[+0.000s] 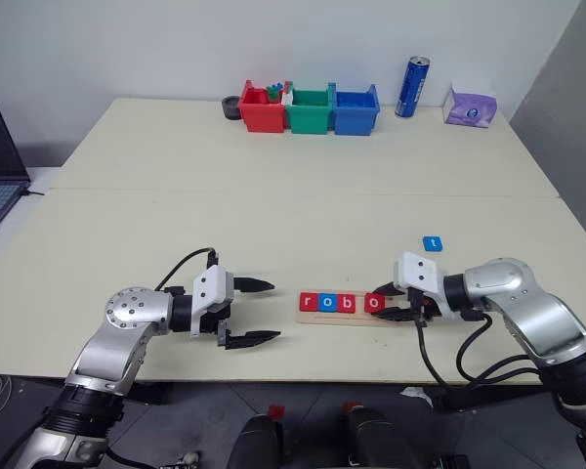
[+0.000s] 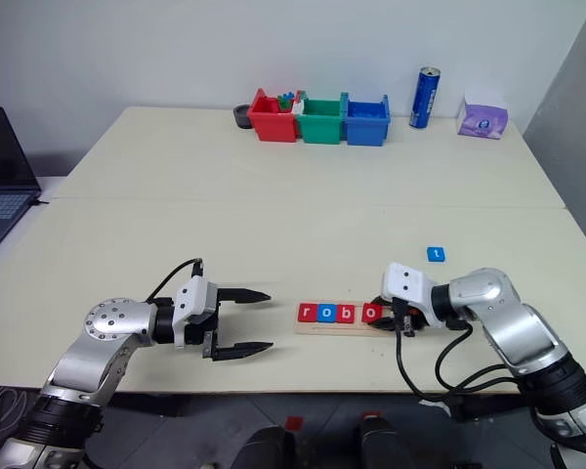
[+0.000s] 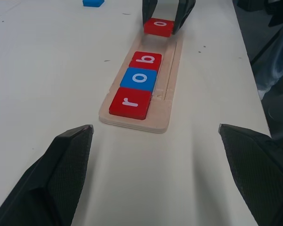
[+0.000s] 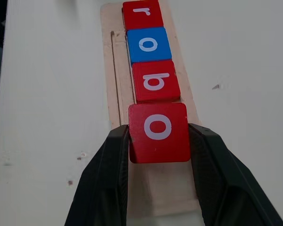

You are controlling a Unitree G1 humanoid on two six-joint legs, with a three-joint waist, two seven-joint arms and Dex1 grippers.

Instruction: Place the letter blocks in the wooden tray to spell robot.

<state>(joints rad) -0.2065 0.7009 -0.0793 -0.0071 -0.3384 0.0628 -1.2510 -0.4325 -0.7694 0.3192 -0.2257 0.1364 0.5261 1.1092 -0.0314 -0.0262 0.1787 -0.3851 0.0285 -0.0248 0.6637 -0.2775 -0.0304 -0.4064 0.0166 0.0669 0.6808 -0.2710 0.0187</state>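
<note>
a: where are the letter blocks?
b: red r point(image 1: 308, 302), blue o point(image 1: 326, 303) and red b point(image 1: 346, 303) sit in the wooden tray point(image 3: 163, 123). blue t point(image 1: 431, 243) lies on the table point(image 1: 273, 195).
a: and the grippers?
b: the right gripper point(image 4: 159, 137) clamps the red o point(image 4: 158, 132) over the tray; the left gripper point(image 1: 257, 312) is spread wide, near the tray's end.

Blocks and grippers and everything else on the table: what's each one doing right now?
Left gripper: open, holding nothing.
Right gripper: shut on the red o block, over the wooden tray.
Red r block, blue o block, red b block: lying in the tray in a row.
Blue t block: flat on the table, outside the tray.
Blue can: standing upright.
</note>
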